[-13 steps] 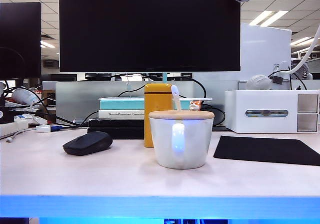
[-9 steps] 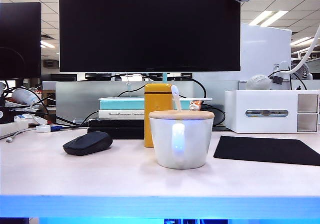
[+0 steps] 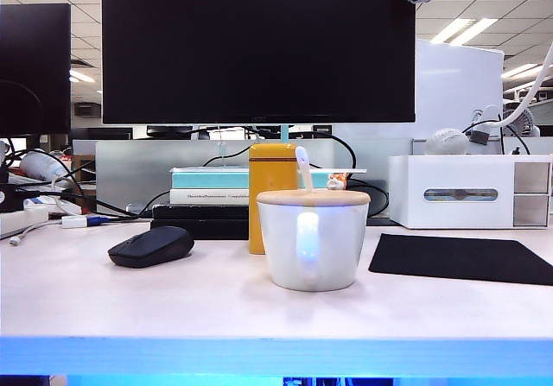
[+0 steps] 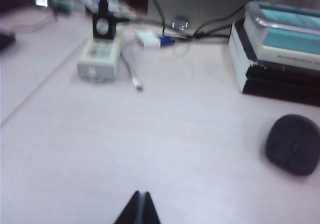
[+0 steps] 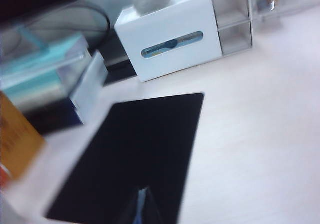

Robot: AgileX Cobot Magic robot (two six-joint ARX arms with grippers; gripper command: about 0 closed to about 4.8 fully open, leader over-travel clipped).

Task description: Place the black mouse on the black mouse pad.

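Note:
The black mouse [image 3: 151,247] lies on the pale desk left of the white mug [image 3: 313,239]; the left wrist view shows the mouse [image 4: 293,144] too, beside a stack of books. The black mouse pad [image 3: 463,257] lies flat on the desk right of the mug, and its surface [image 5: 135,149] fills the middle of the right wrist view. My left gripper [image 4: 140,195] is shut and empty over bare desk, well short of the mouse. My right gripper [image 5: 143,190] is shut and empty, held short of the pad. Neither arm appears in the exterior view.
A yellow canister [image 3: 272,196] and stacked books [image 3: 212,200] stand behind the mug under a large monitor [image 3: 257,47]. A white drawer box [image 3: 469,191] sits behind the pad. A power strip [image 4: 100,58] and cables lie on the desk's left side.

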